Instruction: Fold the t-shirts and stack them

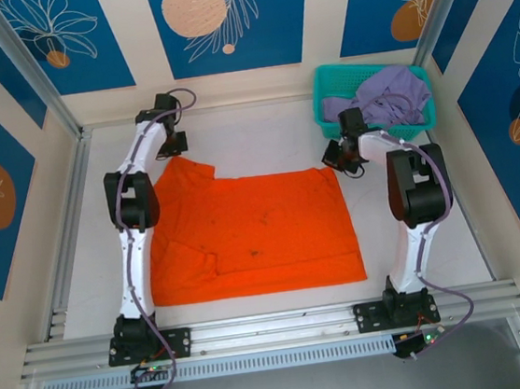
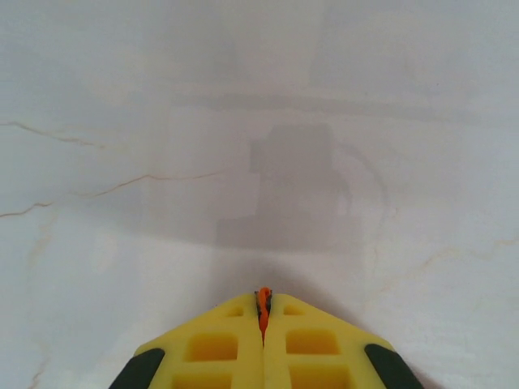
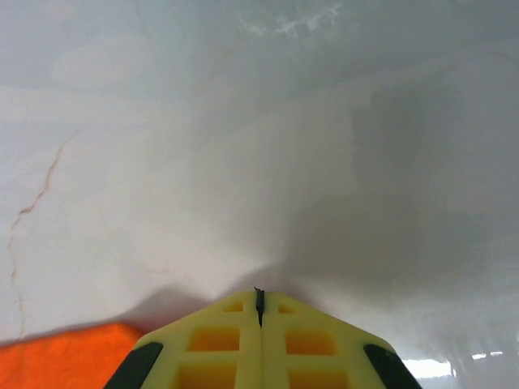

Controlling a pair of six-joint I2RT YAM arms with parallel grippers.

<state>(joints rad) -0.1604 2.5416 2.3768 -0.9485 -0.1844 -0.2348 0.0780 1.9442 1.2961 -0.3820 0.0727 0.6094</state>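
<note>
Orange cloth is covering part of the counter: the orange t-shirt is lying spread out and largely flat, with its near side already folded in, and its near-left sleeve is bunching inward. At the shirt's far-left corner the left claw is closed, and the left wrist view is showing a thin sliver of orange fabric pinched between its yellow fingers, so it is gripping the shirt's edge. At the far-right corner the right claw is likewise closed. Whether it is holding cloth I cannot tell, since orange fabric is showing beside its tips, not plainly between them. Further right, the lavender t-shirt is lying crumpled in the teal basket, not yet handled. Judgement: work is standing at an early stage, probably with the second fold of the first shirt just being set up. Folding both shirts and stacking them are remaining.
</note>
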